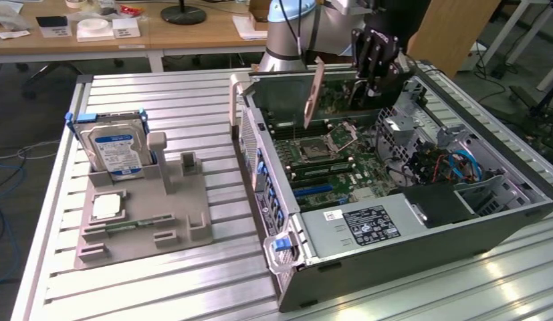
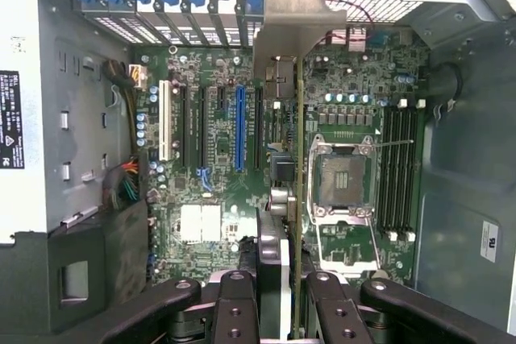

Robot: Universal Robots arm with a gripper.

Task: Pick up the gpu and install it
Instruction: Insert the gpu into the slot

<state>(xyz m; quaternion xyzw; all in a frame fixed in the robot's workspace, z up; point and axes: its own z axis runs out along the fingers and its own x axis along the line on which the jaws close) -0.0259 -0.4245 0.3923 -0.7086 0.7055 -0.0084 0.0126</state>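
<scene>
My gripper (image 1: 372, 87) hangs over the back of the open computer case (image 1: 490, 224), shut on the gpu (image 1: 312, 93). The gpu is held upright and shows edge-on as a thin brownish card above the motherboard (image 1: 325, 157). In the wrist view the black fingers (image 2: 235, 300) clamp the gpu (image 2: 299, 159), whose silver bracket (image 2: 290, 14) points toward the case's rear slot openings. The card's edge runs beside the empty CPU socket (image 2: 343, 179), off to one side of the blue expansion slot (image 2: 239, 126) and clear of the board.
The power supply (image 1: 366, 224) lies along the near side in the exterior view, and blue cables (image 1: 459, 164) sit at the case's right end. On the exterior view's left a grey fixture (image 1: 169, 221) holds a silver hard drive (image 1: 116, 147), a green memory stick (image 1: 124, 226) and a small square chip (image 1: 107, 207).
</scene>
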